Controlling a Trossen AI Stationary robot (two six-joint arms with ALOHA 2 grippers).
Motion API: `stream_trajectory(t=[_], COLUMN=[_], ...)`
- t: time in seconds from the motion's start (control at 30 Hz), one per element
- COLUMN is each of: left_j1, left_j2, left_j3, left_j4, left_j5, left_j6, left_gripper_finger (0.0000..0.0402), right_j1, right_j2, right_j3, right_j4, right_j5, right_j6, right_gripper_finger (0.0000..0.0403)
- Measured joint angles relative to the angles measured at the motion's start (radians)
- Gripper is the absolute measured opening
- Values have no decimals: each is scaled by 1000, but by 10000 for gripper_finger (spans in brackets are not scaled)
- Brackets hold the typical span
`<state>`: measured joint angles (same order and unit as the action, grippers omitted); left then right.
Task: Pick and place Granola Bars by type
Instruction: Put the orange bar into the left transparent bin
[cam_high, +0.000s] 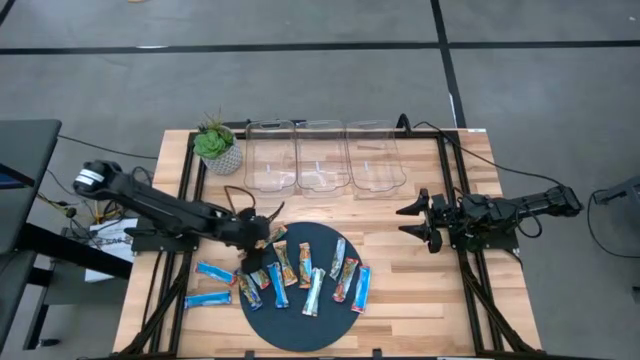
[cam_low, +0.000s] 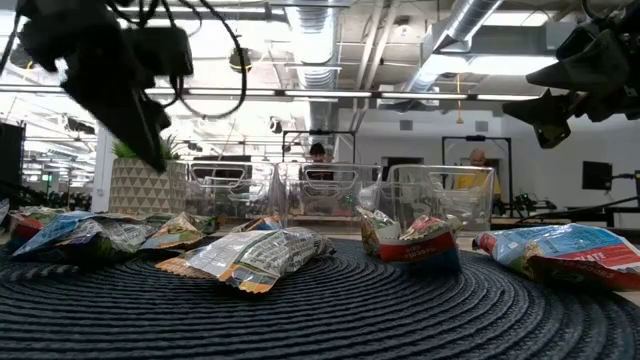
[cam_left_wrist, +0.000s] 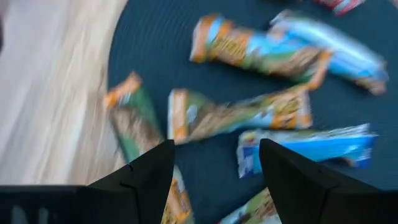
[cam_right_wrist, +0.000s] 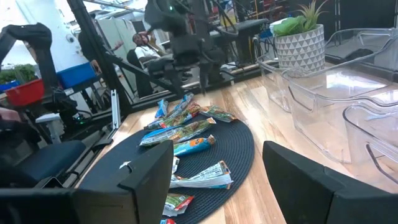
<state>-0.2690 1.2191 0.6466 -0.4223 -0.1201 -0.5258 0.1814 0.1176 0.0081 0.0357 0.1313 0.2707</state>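
My left gripper (cam_high: 255, 250): fingers spread, empty, over the mat's (cam_high: 330, 325) left edge above the Granola Bars (cam_high: 300, 275) | my right gripper (cam_high: 415, 220): spread, empty, waiting right of the mat

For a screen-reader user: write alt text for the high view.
Seen from above, the left end effector hovers, open, over wrapped bars scattered on a round dark mat on a wooden table. Three clear bins and a potted plant line the far edge; the right end effector waits, open, at the right.
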Motion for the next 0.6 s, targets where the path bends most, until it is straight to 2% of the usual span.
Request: stream_trajectory(t=[0.2,0.4,0.6], left_j1=[21,26,35], left_j2=[67,92,138], left_j3=[8,8,8], left_j4=[-74,-114,-91], left_j5=[-27,-94,-55], left_j6=[-135,-143,-125], left_gripper_finger=[229,229,229], right_j1=[0,0,0], right_j2=[0,0,0], right_j3=[0,0,0], right_j4=[0,0,-1], right_j5=[0,0,0], right_j6=[0,0,0], right_gripper_finger=[244,244,244])
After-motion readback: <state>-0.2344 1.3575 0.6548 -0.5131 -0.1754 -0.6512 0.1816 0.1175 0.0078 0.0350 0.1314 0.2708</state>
